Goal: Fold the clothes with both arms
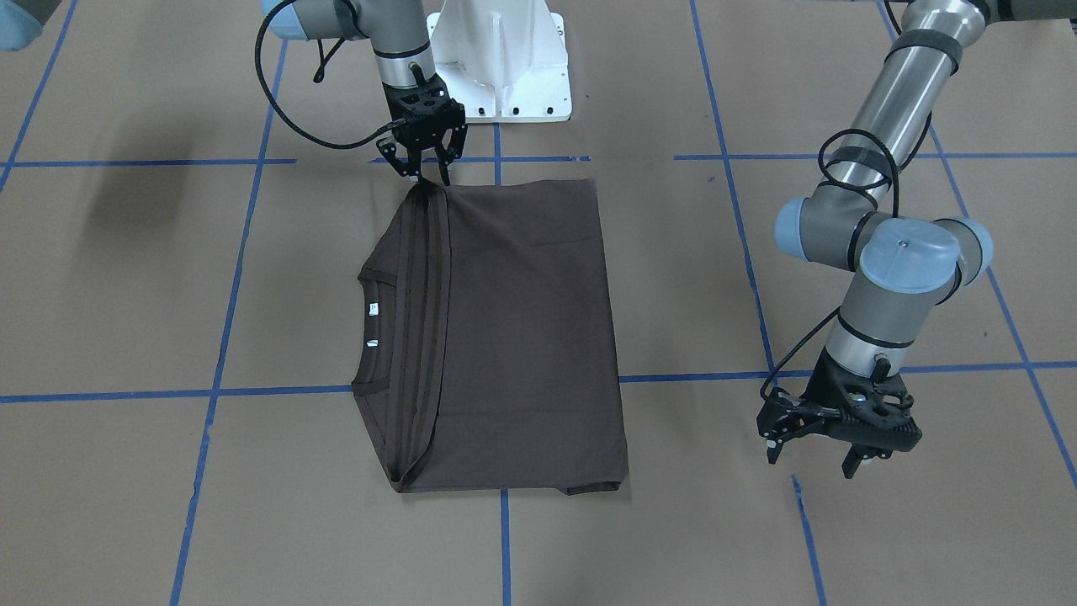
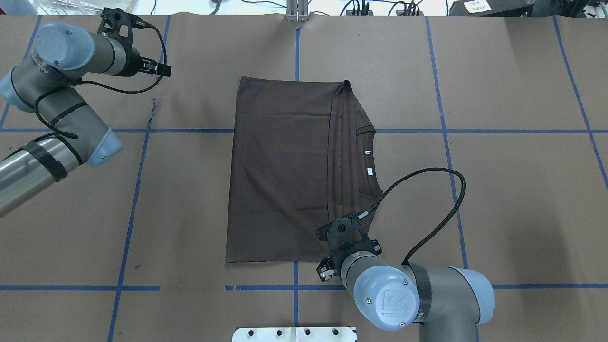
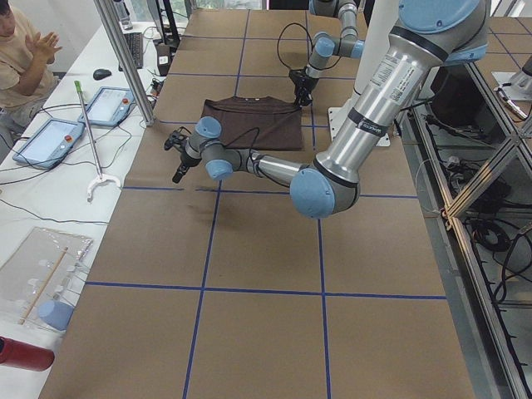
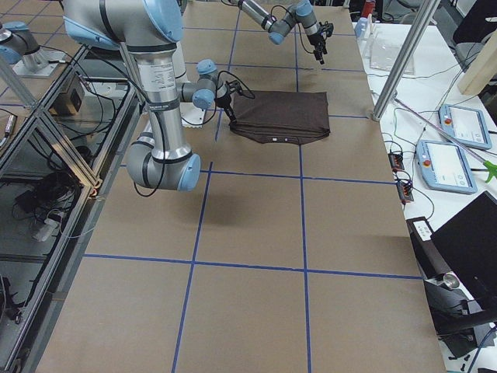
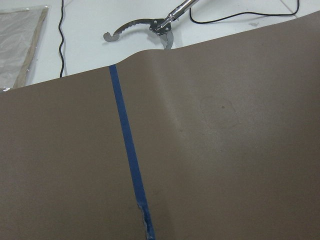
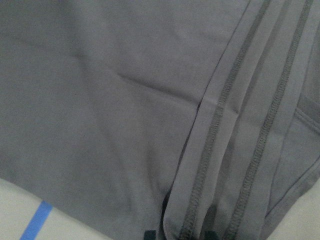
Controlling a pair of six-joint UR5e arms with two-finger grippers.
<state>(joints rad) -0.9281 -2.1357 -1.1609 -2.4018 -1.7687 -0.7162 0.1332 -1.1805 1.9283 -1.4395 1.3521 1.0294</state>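
Brown shirt [image 1: 522, 337] partly folded, tapered collar end out at left, stitched hems layered, right gripper [image 1: 429, 177] narrow at upper-left corner, grip cannot tell, left gripper [image 1: 812, 465] spread wide, lower right.

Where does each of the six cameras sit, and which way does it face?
Front-facing: across the table, facing the robot; left gripper, right gripper, T-shirt.
Overhead: behind the robot, looking down; both grippers, the same T-shirt.
Exterior left: robot's left table end; left arm near.
Exterior right: opposite end; right arm near.
Left wrist: down on bare table, blue tape; no gripper shows.
Right wrist: close on T-shirt; fingertips at bottom.
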